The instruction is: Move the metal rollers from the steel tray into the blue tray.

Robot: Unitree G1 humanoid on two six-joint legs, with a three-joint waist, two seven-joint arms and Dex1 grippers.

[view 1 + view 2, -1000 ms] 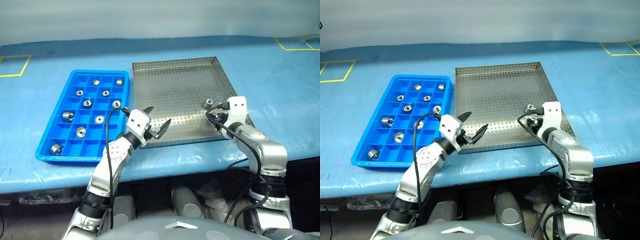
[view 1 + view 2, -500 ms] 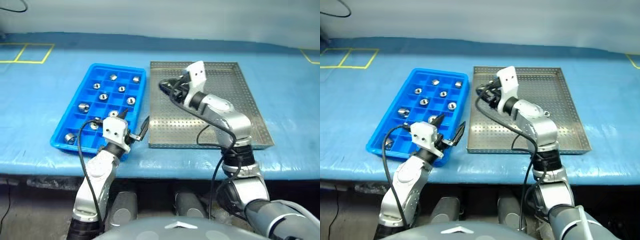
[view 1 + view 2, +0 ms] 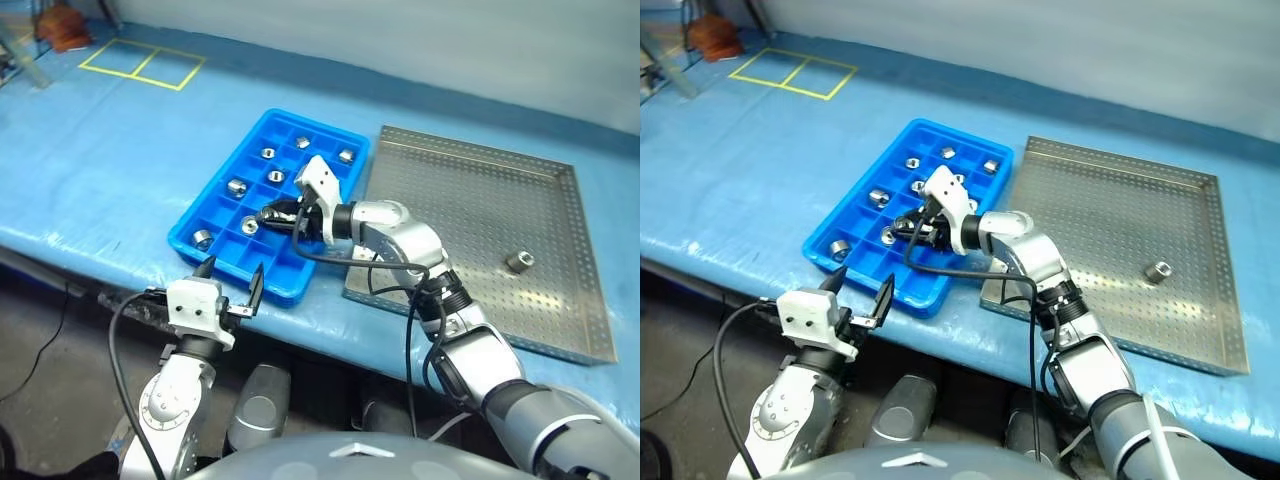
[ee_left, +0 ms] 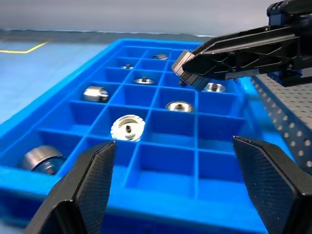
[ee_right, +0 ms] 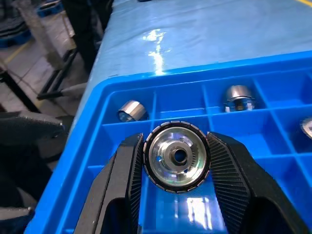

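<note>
Over the blue tray (image 3: 215, 214), the right pincer (image 5: 176, 158) clamps one metal roller (image 5: 177, 156) between its fingers; beneath it lie blue compartments. Left pincer (image 3: 230, 283) gapes empty near the tray's front edge.

The 2 head views look forward and down from above the arms, sharing the blue tray (image 3: 270, 205) and the steel tray (image 3: 560, 300), seen whole at some distance. The left wrist view sits low and close beside the blue tray's near edge, facing level across its compartments. The right wrist view hovers close above the same tray, looking steeply down into the compartments.
</note>
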